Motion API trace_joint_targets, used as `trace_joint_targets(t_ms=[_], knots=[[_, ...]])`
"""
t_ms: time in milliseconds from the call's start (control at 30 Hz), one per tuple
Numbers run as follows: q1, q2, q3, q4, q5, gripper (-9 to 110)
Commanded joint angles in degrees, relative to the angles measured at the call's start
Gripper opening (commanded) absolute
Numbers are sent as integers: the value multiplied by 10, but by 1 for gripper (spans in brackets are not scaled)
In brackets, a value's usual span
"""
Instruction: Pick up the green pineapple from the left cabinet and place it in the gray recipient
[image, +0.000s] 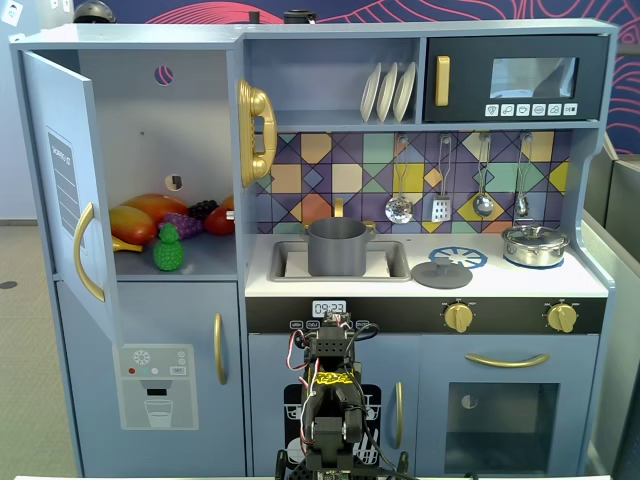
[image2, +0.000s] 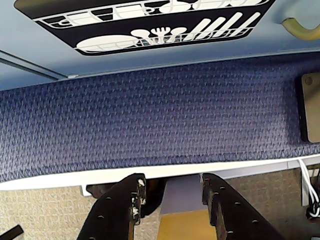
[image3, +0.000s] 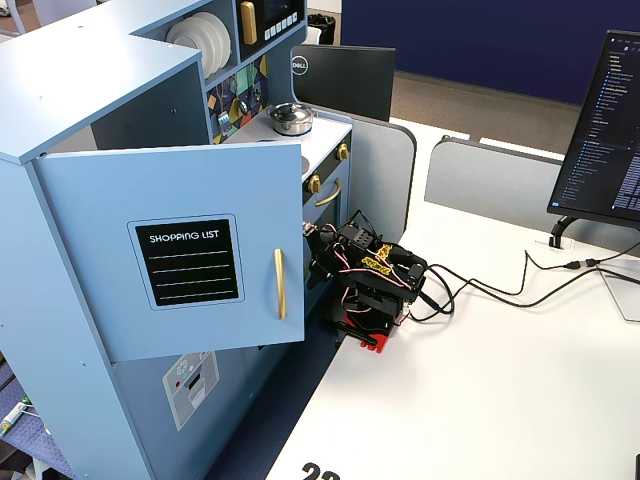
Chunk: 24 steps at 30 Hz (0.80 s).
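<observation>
Green pineapple (image: 168, 249) inside left cabinet (image: 160, 150); gray recipient (image: 336, 247) seemingly empty; pincer (image2: 172, 192) spread.

The gripper (image2: 172, 192) hangs parted and empty over blue carpet (image2: 150, 120).

arm (image3: 372, 275): black | wires: red, white, black | claw (image2: 172, 202): black, perforated

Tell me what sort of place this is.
Likely an office or lab: a toy kitchen stands against a white desk bearing the arm, a monitor and cables, with desk partitions and blue carpet.
</observation>
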Motion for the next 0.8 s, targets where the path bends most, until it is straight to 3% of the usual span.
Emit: trace_joint_targets(t_ms=[0, 400, 533, 633, 767], knots=[[18, -4, 12, 91, 9, 0], [17, -4, 12, 91, 7, 0], [-61, -5, -3, 62, -13, 0], [-217, -26, -73, -60, 45, 0], [-388, -80, -180, -361, 24, 0]])
